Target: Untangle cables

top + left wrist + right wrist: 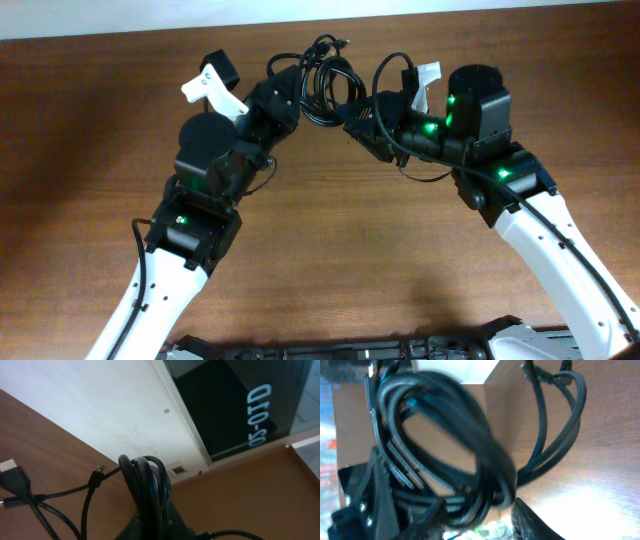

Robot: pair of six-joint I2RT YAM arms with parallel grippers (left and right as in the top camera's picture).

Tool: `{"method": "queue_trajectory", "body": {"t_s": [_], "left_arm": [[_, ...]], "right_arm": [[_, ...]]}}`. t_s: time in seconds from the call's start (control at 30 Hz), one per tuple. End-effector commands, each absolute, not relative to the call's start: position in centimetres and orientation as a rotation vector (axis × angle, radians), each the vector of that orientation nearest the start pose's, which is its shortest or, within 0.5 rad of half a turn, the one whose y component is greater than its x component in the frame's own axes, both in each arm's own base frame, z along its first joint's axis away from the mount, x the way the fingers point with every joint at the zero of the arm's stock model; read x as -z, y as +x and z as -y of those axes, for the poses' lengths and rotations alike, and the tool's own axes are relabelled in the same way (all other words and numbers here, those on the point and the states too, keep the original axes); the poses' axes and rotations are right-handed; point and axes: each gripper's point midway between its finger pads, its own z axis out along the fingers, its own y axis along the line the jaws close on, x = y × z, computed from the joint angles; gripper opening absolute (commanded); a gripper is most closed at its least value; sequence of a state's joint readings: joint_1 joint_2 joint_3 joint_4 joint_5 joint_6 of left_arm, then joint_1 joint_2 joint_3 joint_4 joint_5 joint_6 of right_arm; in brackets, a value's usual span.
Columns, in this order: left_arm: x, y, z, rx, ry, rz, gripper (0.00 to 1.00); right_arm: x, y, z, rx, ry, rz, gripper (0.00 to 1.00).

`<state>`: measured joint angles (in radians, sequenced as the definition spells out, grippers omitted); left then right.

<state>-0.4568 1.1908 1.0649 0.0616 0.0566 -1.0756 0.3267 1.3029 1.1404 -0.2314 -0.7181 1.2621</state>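
1. You held the cables [326, 72] between both claws near the tabletop's [330, 260] far edge, probably so the loops could hang free.
2. Your left claw [293, 90] pinched the bunch. Your right claw [353, 110] straddled strands, and I cannot tell whether it gripped them.
3. There was one bunch and two claws; the cords were uncountable.

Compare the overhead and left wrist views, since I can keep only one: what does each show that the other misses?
Only overhead: the left tool and right tool together, meeting at the cables. Only left wrist: a plug's gold tip up close, and a dark panel with pale lettering beyond the table. Both: looped black cables and the brown table.
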Motion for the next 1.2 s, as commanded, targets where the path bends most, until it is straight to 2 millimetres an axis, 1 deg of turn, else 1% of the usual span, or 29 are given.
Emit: {"method": "queue_trajectory", "body": {"t_s": [0.0, 0.07, 0.13, 0.17, 0.23, 0.33, 0.4, 0.5, 0.57, 0.6, 0.73, 0.8, 0.9, 1.0, 1.03, 1.07, 1.1, 1.13, 1.17], "left_arm": [[-38.8, 36.1, 20.6, 1.31, -0.445, -1.693, 0.0], [-39.2, 35.7, 21.3, 1.331, -0.424, -1.685, 0.0], [-39.4, 35.0, 22.4, 1.357, -0.395, -1.692, 0.0], [-39.4, 34.7, 22.9, 1.367, -0.385, -1.698, 0.0], [-39.4, 34.4, 23.3, 1.375, -0.376, -1.702, 0.0], [-39.4, 34.6, 23.1, 1.367, -0.385, -1.694, 0.0], [-39.5, 34.8, 22.7, 1.35, -0.406, -1.681, 0.0], [-39.9, 35.5, 21.9, 1.314, -0.448, -1.639, 0.0], [-40.3, 35.6, 21.5, 1.306, -0.461, -1.614, 0.0], [-40.5, 35.9, 21.1, 1.289, -0.482, -1.594, 0.0], [-40.6, 36.3, 20.3, 1.252, -0.523, -1.567, 0.0], [-40.5, 36.6, 19.7, 1.225, -0.551, -1.552, 0.0], [-40.5, 36.9, 19.0, 1.194, -0.584, -1.532, 0.0], [-40.5, 37.1, 18.6, 1.174, -0.603, -1.521, 0.0], [-40.5, 37.1, 18.6, 1.172, -0.603, -1.521, 0.0], [-40.4, 37.2, 18.4, 1.157, -0.608, -1.518, 0.0], [-40.4, 37.2, 18.2, 1.147, -0.618, -1.514, 0.0], [-40.3, 37.3, 18.0, 1.135, -0.629, -1.51, 0.0], [-40.3, 37.3, 18.0, 1.135, -0.629, -1.51, 0.0]], "right_arm": [[-31.1, 34.0, -23.0, -1.603, 0.54, -2.214, 0.31], [-30.9, 34.3, -22.8, -1.587, 0.552, -2.21, 0.24], [-30.5, 34.5, -22.9, -1.581, 0.563, -2.218, 0.2], [-30.2, 34.6, -22.9, -1.579, 0.569, -2.226, 0.17], [-29.7, 34.8, -23.0, -1.572, 0.574, -2.239, 0.04], [-29.4, 34.7, -23.0, -1.535, 0.498, -2.249, 0.04], [-28.8, 34.3, -22.9, -1.481, 0.408, -2.271, 0.04], [-26.7, 33.2, -22.5, -1.377, 0.298, -2.358, 0.04], [-25.7, 32.6, -22.3, -1.328, 0.235, -2.398, 0.04], [-25.0, 32.1, -22.1, -1.287, 0.178, -2.429, 0.04], [-23.1, 31.3, -21.1, -1.16, 0.105, -2.498, 0.04], [-21.7, 30.8, -20.1, -1.059, 0.071, -2.544, 0.04], [-20.3, 30.6, -18.8, -0.924, 0.053, -2.589, 0.04], [-18.8, 30.8, -16.6, -0.714, 0.033, -2.623, 0.04], [-18.6, 30.9, -16.1, -0.672, 0.03, -2.627, 0.04], [-18.1, 31.0, -15.1, -0.587, 0.05, -2.634, 0.04], [-17.9, 31.2, -14.5, -0.541, 0.065, -2.636, 0.05], [-17.8, 31.3, -13.9, -0.495, 0.079, -2.637, 0.06], [-17.7, 31.4, -13.7, -0.473, 0.086, -2.634, 0.13]]}}
